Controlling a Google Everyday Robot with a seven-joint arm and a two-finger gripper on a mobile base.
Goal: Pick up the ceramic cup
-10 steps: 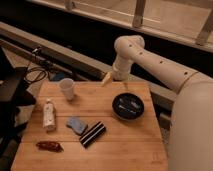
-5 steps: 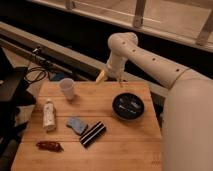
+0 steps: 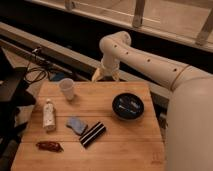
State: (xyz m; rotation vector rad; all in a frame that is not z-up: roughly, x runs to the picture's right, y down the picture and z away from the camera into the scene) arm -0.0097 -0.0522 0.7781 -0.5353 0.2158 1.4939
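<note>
Already the arm [image 3: 150, 64] has swung a little to the left across the last second in the camera view, its upper joint sliding toward the cup's side of the scene. The hand [image 3: 105, 77] now hangs over the far edge of the counter [image 3: 120, 147], roughly at the middle of that edge. Its two pale fingers [image 3: 95, 76] look spread apart in a downward V, released and gripping nothing.

The ceramic cup [image 3: 66, 89] stands upright on the far left part of the counter, where it stood a second ago. It sits to the left of the hand and slightly nearer, apart from it, with bare wood between them. Nothing crowds the cup. The white tube [image 3: 48, 115] lies nearer along the left side, and the blue pad [image 3: 76, 125] and striped black bar [image 3: 92, 134] lie nearer still, toward the middle. A reddish packet [image 3: 49, 146] rests at the near left, and the dark bowl [image 3: 128, 106] sits well off to the right.

By my reading, this leftward drift is the approach. The grasp has not begun, and the hand would need to travel further left and come down around the cup before closing.
</note>
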